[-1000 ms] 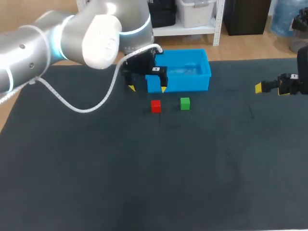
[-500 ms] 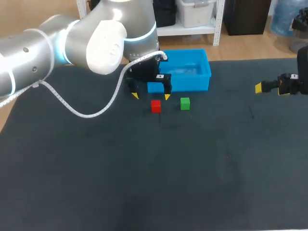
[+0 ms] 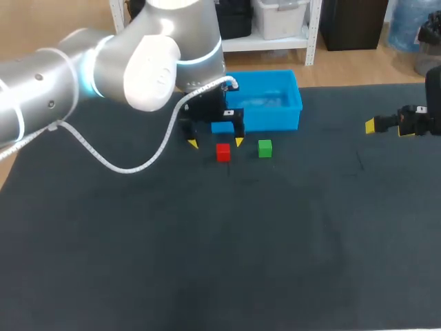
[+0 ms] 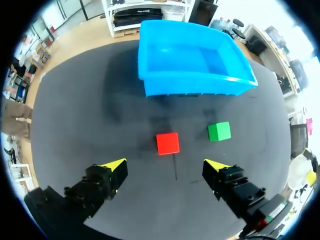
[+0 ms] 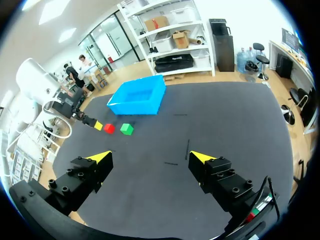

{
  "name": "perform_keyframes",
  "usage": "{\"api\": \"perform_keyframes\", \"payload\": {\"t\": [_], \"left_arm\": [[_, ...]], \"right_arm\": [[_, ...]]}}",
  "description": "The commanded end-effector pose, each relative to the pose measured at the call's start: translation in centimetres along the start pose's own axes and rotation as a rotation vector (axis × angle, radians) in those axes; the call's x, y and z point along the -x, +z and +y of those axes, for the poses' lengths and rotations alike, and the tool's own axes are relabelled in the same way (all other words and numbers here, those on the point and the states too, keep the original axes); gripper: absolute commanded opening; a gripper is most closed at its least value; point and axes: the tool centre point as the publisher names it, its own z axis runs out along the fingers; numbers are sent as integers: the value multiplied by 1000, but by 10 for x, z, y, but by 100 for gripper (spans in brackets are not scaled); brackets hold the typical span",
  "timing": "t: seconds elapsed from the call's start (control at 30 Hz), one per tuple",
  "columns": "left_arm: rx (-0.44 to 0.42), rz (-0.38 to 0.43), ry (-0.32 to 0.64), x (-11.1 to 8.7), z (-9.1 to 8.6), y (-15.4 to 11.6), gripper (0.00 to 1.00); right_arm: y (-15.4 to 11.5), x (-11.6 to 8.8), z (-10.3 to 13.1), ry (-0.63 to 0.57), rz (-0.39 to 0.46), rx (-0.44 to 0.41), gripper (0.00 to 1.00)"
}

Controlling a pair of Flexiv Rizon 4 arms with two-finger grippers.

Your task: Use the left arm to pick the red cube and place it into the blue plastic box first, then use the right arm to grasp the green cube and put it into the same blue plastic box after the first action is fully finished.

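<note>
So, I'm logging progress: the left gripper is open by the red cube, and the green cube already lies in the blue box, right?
No: the head view shows the green cube on the table beside the red cube, outside the blue box. The left gripper is open by the red cube.

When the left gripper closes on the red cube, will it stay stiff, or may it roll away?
The red cube looks solid and sharp-edged, so it probably stays stiff. It rests on a flat face on the dark mat, so it should slide, not roll. It is small beside the open left gripper, so likely light.
</note>
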Motion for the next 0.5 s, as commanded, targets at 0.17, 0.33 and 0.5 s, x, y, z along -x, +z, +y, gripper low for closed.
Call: {"api": "perform_keyframes", "payload": {"t": [0.17,0.33,0.5], "left_arm": [[18,20,-9,10,-3,8,100],[31,27,-3,15,-6,10,100],[42,42,7,18,-9,15,100]], "right_arm": [[0,0,-1,-1,1,2,100],[0,0,-1,-1,1,2,100],[0,0,-1,-1,1,2,100]]}}
